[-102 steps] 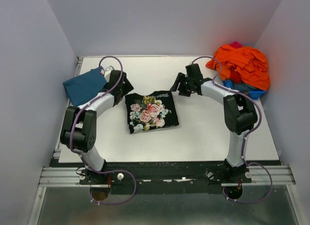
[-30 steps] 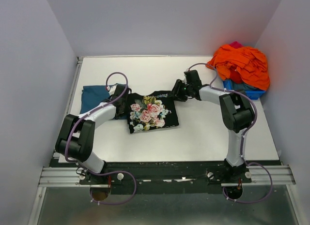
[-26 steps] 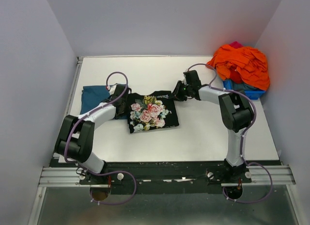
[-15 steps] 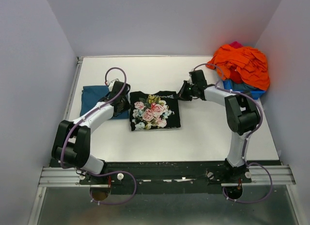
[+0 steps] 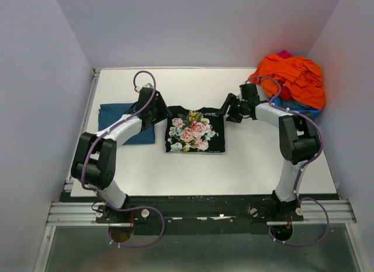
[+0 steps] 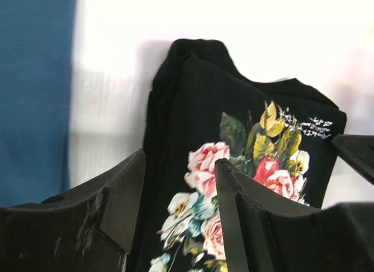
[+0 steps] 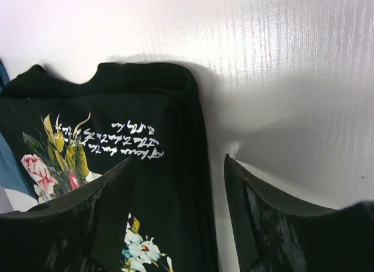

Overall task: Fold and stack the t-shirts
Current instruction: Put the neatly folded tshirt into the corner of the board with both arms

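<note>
The black t-shirt [image 5: 196,130] lies folded flat at the table's middle, rose print up. The plain teal-blue t-shirt [image 5: 124,121] lies folded to its left, partly under my left arm. My left gripper [image 5: 163,113] hovers open over the black shirt's far left corner. In the left wrist view the left gripper [image 6: 180,161] has the black shirt [image 6: 234,108] below its spread fingers, which touch nothing, and the teal shirt [image 6: 35,96] is at the left. My right gripper [image 5: 227,113] is open over the far right corner. The right gripper [image 7: 177,162] is empty above the black shirt [image 7: 146,108].
A heap of orange cloth [image 5: 294,76] spills over a blue plastic bin [image 5: 295,111] at the back right. The white table [image 5: 251,161] is walled on the left, right and back. The arm bases sit on the rail at the near edge.
My right gripper slid the black shirt a little rightward, then opened and let go of it. Both grippers now hover over its far corners, and more of the teal shirt shows.
</note>
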Controlling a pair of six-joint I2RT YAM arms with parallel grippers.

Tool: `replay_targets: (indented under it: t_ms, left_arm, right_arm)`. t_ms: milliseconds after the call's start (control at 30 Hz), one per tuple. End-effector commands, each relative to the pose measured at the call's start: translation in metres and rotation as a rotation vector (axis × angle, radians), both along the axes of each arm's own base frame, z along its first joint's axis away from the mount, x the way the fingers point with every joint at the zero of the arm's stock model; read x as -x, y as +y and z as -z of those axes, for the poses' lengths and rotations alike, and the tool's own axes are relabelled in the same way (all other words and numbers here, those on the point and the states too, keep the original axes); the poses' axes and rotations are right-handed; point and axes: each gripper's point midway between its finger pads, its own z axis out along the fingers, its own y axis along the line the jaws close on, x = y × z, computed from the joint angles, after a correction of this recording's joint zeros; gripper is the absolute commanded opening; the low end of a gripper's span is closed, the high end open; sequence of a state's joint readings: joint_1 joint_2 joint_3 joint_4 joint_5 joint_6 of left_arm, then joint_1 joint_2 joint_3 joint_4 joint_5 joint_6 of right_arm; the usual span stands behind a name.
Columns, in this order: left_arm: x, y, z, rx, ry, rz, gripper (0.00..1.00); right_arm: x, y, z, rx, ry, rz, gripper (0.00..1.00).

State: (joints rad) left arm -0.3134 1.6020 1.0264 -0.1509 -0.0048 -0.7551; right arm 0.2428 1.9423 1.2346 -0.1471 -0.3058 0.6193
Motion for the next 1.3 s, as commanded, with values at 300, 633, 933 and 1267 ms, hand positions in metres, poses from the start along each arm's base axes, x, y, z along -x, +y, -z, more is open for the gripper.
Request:
replay_targets:
  t_ms: [300, 633, 933, 1267]
  left_arm:
    - [-0.053, -0.029, 0.04, 0.097, 0.038, 0.034, 0.54]
    - [-0.061, -0.014, 0.077, 0.076, 0.104, -0.01, 0.47]
    - [-0.063, -0.016, 0.066, 0.08, 0.074, 0.006, 0.51]
    - [-0.079, -0.001, 0.081, 0.039, 0.136, -0.019, 0.62]
  right_arm:
    - [-0.015, 0.005, 0.017, 0.047, 0.049, -0.004, 0.62]
    - [-0.02, 0.006, 0.034, 0.124, 0.097, 0.027, 0.55]
    - [-0.019, 0.011, 0.037, 0.153, 0.129, 0.019, 0.49]
    - [-0.021, 0.013, 0.034, 0.154, 0.132, 0.015, 0.48]
